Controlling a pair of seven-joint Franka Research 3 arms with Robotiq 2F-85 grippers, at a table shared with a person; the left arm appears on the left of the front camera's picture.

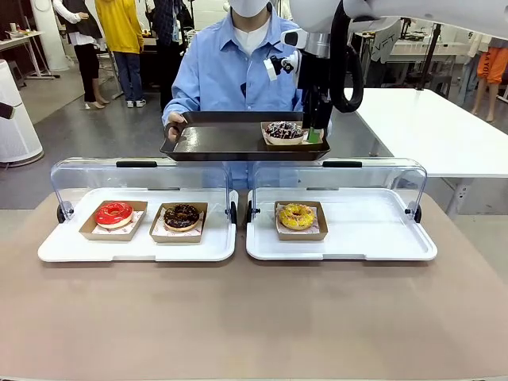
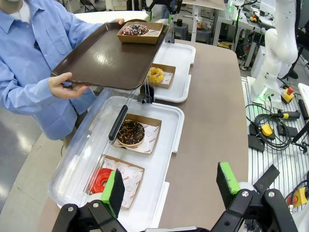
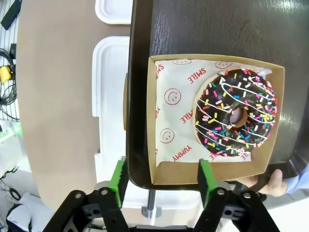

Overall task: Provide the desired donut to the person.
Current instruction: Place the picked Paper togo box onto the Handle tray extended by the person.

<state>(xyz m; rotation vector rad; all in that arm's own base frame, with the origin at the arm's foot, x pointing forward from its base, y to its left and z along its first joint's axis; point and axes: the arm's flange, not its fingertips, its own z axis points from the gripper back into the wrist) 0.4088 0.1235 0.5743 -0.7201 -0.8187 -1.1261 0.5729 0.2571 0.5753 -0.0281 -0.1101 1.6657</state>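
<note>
Serving tray [image 1: 222, 143]: dark brown plastic, glossy, I see glare on it | box [image 3: 212, 172]: matt brown cardboard | paper liner [image 3: 174, 121]: thin printed paper | sprinkled donut [image 3: 236, 116]: shiny icing | covers [image 1: 143, 178]: clear glossy plastic | white trays [image 1: 357, 238]: smooth plastic | counter [image 1: 254, 317]: matt tan | my right pincer [image 3: 162, 173]: matt green pads [image 3: 204, 175]

White arm [image 1: 397, 9], black green-padded claw [image 3: 162, 176]

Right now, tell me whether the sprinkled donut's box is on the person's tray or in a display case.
On the tray: the box sits flat on it, held up by the person.
</note>
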